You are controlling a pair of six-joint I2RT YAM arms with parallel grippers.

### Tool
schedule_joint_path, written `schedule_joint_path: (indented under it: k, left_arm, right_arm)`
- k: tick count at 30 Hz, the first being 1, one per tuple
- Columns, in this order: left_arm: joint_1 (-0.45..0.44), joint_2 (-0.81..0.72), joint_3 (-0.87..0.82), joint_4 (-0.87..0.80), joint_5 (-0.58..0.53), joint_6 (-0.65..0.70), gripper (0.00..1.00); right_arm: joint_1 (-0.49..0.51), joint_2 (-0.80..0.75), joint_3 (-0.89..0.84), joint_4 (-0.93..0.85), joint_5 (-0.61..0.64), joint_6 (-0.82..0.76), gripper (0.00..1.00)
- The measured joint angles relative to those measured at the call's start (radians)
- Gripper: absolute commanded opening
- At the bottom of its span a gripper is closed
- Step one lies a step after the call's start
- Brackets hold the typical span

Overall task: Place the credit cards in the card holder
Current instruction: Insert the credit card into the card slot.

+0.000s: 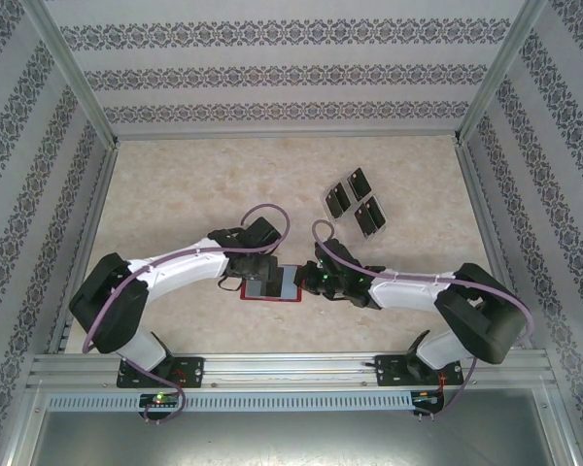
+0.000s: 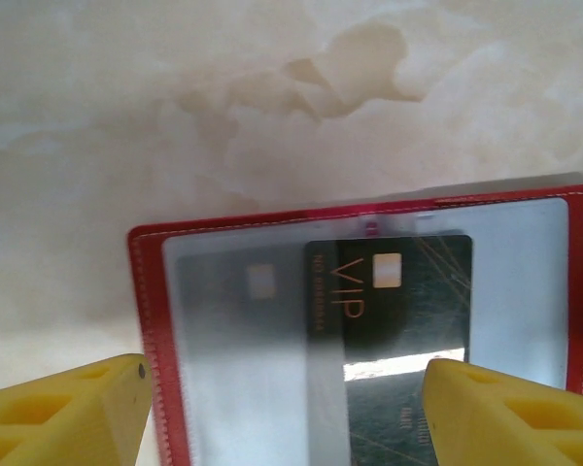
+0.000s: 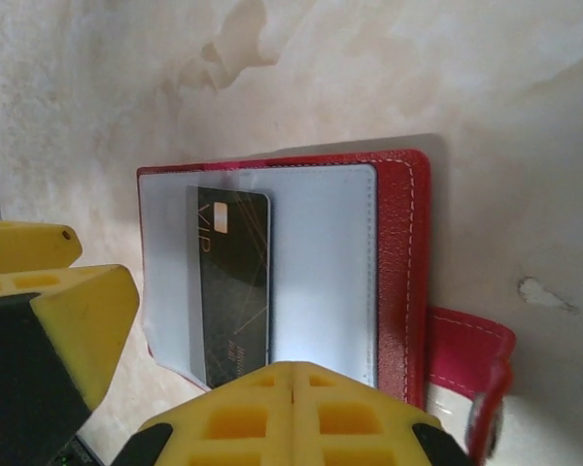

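Wallet-side detail came from our wrist cameras: the red card holder (image 2: 369, 218) lay open on the marble surface (image 1: 194, 184), a black VIP card (image 3: 235, 282) tucked in its clear pocket. From above we saw three more credit cards (image 1: 355, 202) well apart. Left gripper (image 2: 282, 408) jaws stood apart; the right gripper (image 3: 175, 388) we could not tell.

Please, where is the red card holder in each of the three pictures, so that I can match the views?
Top external: the card holder lies open at lower centre, between the left pincer and the right pincer.
Left wrist: lower centre to right.
Right wrist: centre, snap tab at lower right.
Shared landmark: the black VIP card in its pocket.
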Motion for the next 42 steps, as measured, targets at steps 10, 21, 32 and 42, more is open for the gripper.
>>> schedule_joint_path:
  k: [10, 21, 32, 42]
  left_arm:
    - [-0.036, 0.055, 0.0, 0.043, 0.02, -0.016, 0.74]
    - [-0.04, 0.101, 0.0, 0.08, 0.025, -0.023, 0.74]
    - [-0.04, 0.113, 0.019, 0.051, -0.007, -0.023, 0.74]
    - [-0.04, 0.11, 0.019, -0.031, -0.089, -0.022, 0.74]
  right_arm:
    - [0.0, 0.066, -0.045, 0.103, -0.005, 0.043, 0.0]
    - [0.0, 0.071, -0.053, 0.128, -0.006, 0.054, 0.0]
    - [0.0, 0.074, -0.053, 0.134, -0.006, 0.054, 0.0]
    - [0.0, 0.077, -0.053, 0.139, -0.006, 0.055, 0.0]
